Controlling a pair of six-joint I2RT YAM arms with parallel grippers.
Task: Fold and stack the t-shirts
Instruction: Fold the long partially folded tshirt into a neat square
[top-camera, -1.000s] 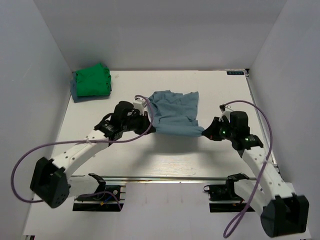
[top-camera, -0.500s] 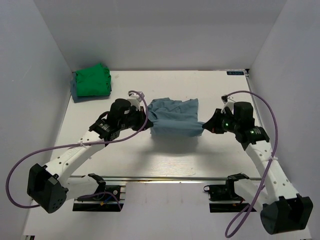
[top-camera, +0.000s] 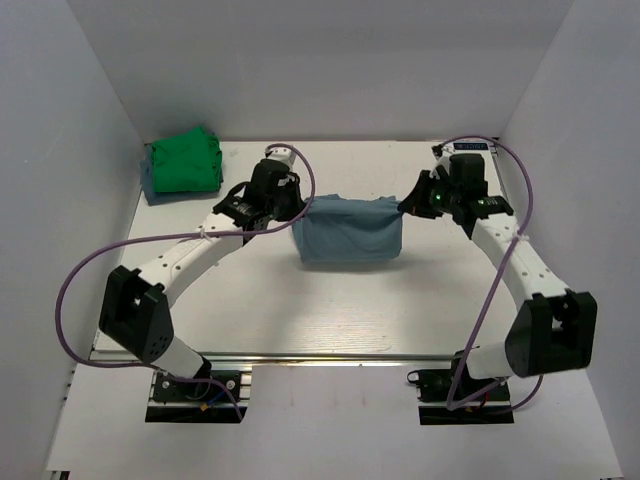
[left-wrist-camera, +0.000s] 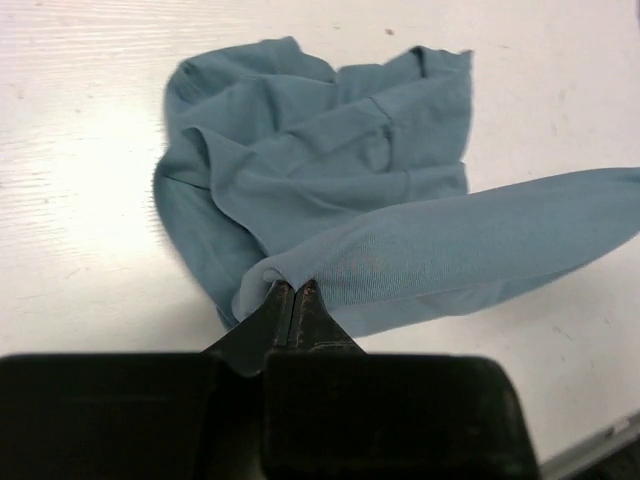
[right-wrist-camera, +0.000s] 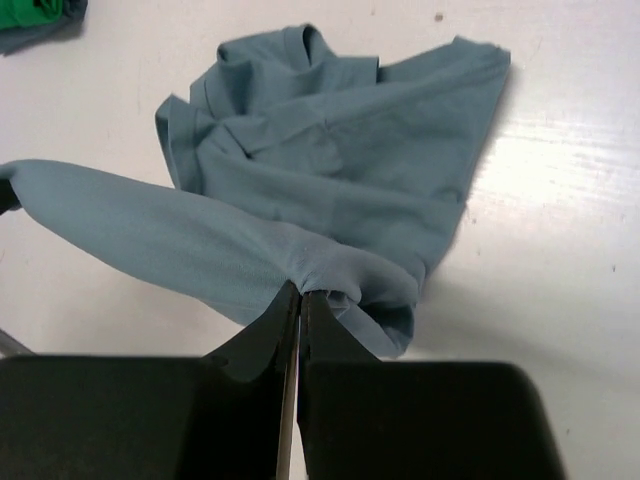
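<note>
Grips the blue-grey t-shirt (top-camera: 348, 232) with both arms at once, over the middle of the worktop (top-camera: 350, 310), towards its far side. Pinches a bunched fold at the cloth's left end in the left jaws, pressed tight together with fabric spilling out on both sides. Does the same at the right end with the right jaws, closed hard on a small gather of cloth. Holds the upper edge stretched as a taut band from one grip to the other, raised off the surface. Lets the rest of the shirt (left-wrist-camera: 330, 190) lie rumpled on the worktop below the band, with folds and a hem showing (right-wrist-camera: 340, 150). Has the green t-shirt (top-camera: 185, 162) sitting as a compact bundle in the far left corner, well apart from the blue-grey one.
</note>
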